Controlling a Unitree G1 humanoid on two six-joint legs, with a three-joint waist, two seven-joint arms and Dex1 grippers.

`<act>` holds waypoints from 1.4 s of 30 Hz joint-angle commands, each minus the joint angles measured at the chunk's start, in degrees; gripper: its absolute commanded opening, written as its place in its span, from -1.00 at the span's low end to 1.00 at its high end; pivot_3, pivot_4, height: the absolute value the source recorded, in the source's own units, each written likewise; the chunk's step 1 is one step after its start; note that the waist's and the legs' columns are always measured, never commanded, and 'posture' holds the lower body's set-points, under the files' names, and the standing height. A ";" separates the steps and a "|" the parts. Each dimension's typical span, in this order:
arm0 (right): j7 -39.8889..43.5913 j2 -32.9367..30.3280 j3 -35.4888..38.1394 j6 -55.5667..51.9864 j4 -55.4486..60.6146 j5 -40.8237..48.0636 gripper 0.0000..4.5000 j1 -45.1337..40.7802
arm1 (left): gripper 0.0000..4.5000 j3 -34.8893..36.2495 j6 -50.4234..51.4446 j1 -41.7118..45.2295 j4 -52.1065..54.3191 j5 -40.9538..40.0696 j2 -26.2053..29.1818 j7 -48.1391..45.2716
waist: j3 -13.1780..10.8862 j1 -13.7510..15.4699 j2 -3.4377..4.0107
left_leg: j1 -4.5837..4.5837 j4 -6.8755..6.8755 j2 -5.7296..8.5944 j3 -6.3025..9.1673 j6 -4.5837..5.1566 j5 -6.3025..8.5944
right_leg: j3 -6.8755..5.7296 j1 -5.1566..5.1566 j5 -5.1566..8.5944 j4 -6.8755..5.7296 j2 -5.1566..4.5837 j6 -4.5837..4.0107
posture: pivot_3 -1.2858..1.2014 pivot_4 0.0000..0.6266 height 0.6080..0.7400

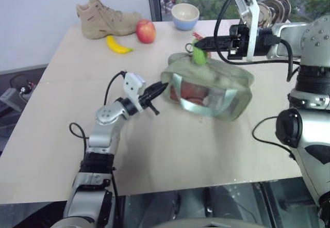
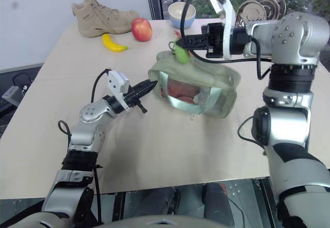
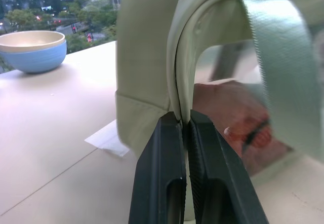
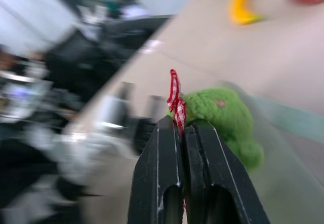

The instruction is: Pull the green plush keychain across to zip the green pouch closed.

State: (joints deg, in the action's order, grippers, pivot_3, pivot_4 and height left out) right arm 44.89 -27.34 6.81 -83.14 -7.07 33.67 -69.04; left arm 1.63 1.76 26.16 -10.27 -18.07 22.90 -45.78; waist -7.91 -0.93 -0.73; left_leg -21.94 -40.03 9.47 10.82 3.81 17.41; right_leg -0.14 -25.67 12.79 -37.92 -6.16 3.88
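Observation:
The green pouch point(image 1: 227, 91), pale sage fabric with a clear side panel showing something red inside, lies in the middle of the table. My left gripper point(image 1: 164, 86) is shut on the seam at the pouch's left end, seen close up with the black fingers point(image 3: 162, 153) pinching the fabric edge point(image 3: 177, 57). The green plush keychain point(image 1: 199, 56) hangs over the pouch's top near its left end. My right gripper point(image 1: 198, 43) reaches in from the right, just above it. It is shut on the red-and-white checked ribbon point(image 4: 175, 95) tied to the keychain point(image 4: 228, 117).
At the table's far left sit a tan boot point(image 1: 105, 16), a red apple point(image 1: 146, 31) and a banana point(image 1: 118, 46). A blue bowl point(image 1: 185, 15) stands at the far edge behind the pouch. Bare tabletop point(image 1: 170, 150) lies between the pouch and the near edge.

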 commanded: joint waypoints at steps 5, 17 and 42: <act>10.40 -16.71 -18.12 23.95 15.85 -9.33 -0.98 8.30 | -1.00 0.02 1.62 -1.89 0.53 0.80 0.30 1.08 | 0.02 0.10 0.00 | 0.02 -0.03 0.00 -0.09 0.01 0.01 | -0.01 0.08 0.00 0.17 -0.01 0.01 | 0.03 -0.52 1.00; 8.39 -18.21 -18.05 31.75 17.52 -15.22 0.41 12.27 | -1.00 -0.62 1.86 -1.21 0.20 0.92 -0.03 0.97 | 0.09 0.29 -0.01 | 0.15 -0.05 -0.09 -0.21 0.00 0.01 | -0.02 0.21 -0.01 0.23 0.03 0.03 | 0.03 -0.52 1.00; -4.54 -3.47 -4.86 8.61 8.17 -2.41 0.41 7.92 | -1.00 -0.39 1.46 -0.86 0.08 1.19 0.30 0.23 | 0.11 0.22 0.02 | 0.14 -0.04 -0.08 -0.17 0.01 0.01 | -0.02 0.20 -0.01 0.18 0.03 0.02 | 0.03 -0.52 1.00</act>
State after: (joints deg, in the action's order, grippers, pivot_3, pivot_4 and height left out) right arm 40.74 -30.69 1.52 -75.88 0.67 31.41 -60.57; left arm 1.63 2.93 25.98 -10.51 -17.58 22.84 -45.31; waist -7.80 -0.71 -0.71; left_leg -21.80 -40.07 9.39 10.64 3.82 17.42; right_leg -0.16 -25.47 12.77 -37.75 -6.13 3.90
